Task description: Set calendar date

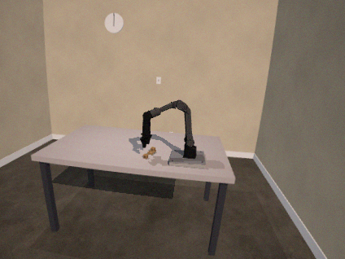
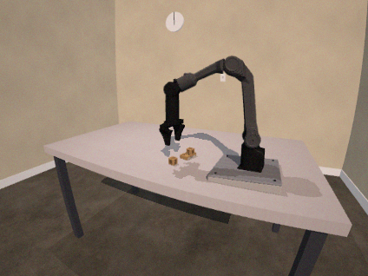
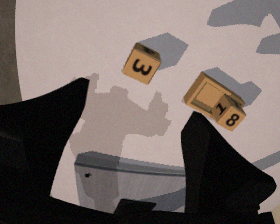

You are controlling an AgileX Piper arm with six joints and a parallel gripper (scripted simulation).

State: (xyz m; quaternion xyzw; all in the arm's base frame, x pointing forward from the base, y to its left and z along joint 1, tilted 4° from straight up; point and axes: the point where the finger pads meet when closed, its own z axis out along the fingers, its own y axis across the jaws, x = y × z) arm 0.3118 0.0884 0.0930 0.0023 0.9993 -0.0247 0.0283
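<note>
A wooden cube showing a 3 on top lies alone on the table; it also shows in the exterior view and the top view. The small wooden tray lies to its right with a second cube in it, showing a 1 and an 8; the tray also shows in the exterior view and the top view. My gripper hangs above the table, behind and to the left of the cubes, fingers wide open and empty. It also shows in the wrist view.
The arm's grey base plate sits on the table right of the tray. The table's edges are far from the objects.
</note>
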